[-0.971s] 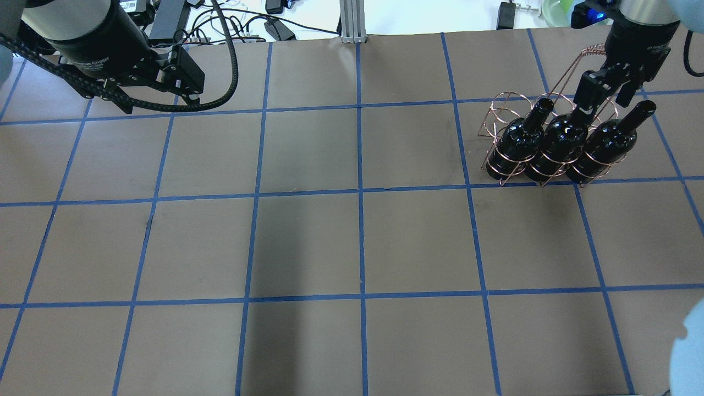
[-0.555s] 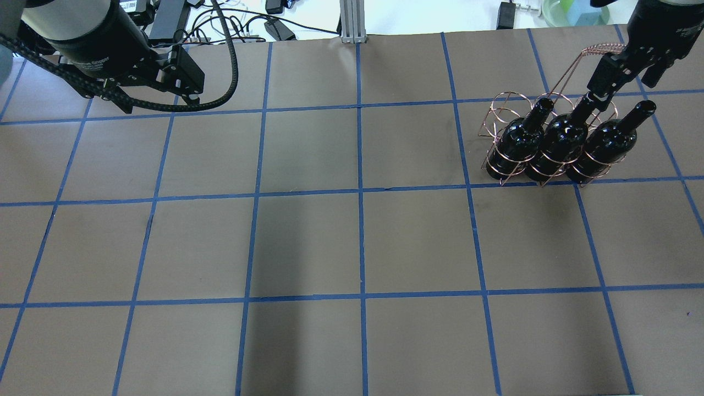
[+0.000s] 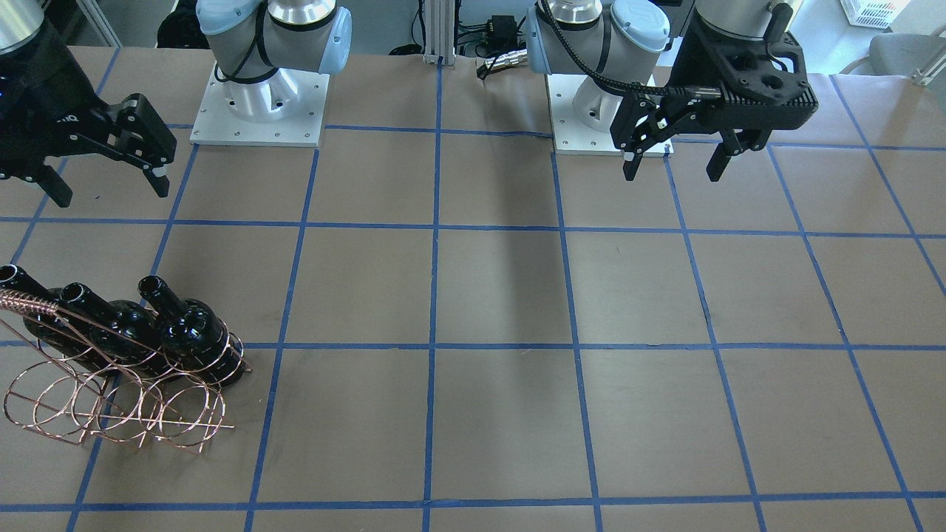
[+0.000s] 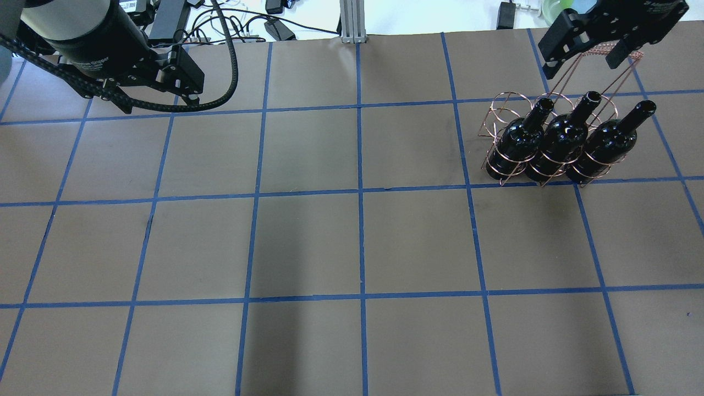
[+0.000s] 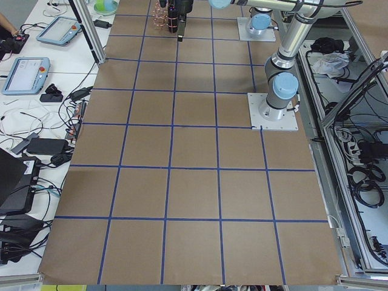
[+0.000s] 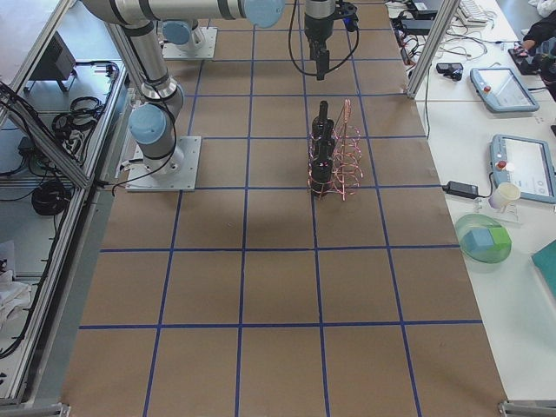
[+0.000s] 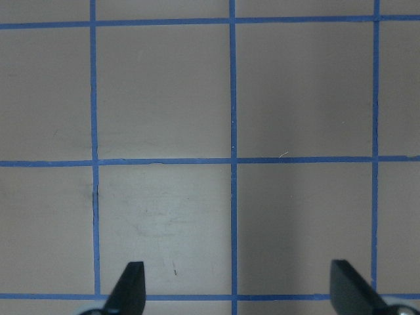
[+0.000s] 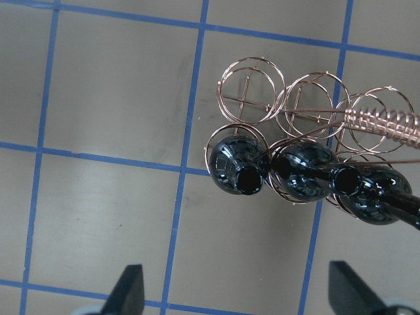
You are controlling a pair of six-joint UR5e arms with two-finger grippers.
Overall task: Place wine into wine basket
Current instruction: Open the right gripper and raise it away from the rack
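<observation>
While the right gripper (image 3: 107, 185) hung high above the right end of the table (image 4: 308, 242), its fingers (image 8: 131, 290) pointed straight down and were spread wide with nothing between them. It touched neither the bottles nor the wire beneath it. Its wrist camera looked down onto the bottle mouths from well above.

The wine (image 4: 561, 140) stood upright in the middle loop of the wine basket (image 8: 380, 121), in the row of loops nearer the robot. The left neighbour bottle (image 4: 520, 137) and the right neighbour bottle (image 4: 608, 143) stood upright in the loops on either side of it, and the three dark bodies nearly touched. The twisted handle (image 3: 28, 302) rose over the basket, above the bottle necks.

The left gripper (image 3: 672, 171) hovered over the table on the robot's other side, far out from its own base and well apart from the basket. The forearm was raised and the wrist turned downward. Its jaws were also wide apart and held nothing. Its wrist camera showed only brown surface and blue tape lines below.
</observation>
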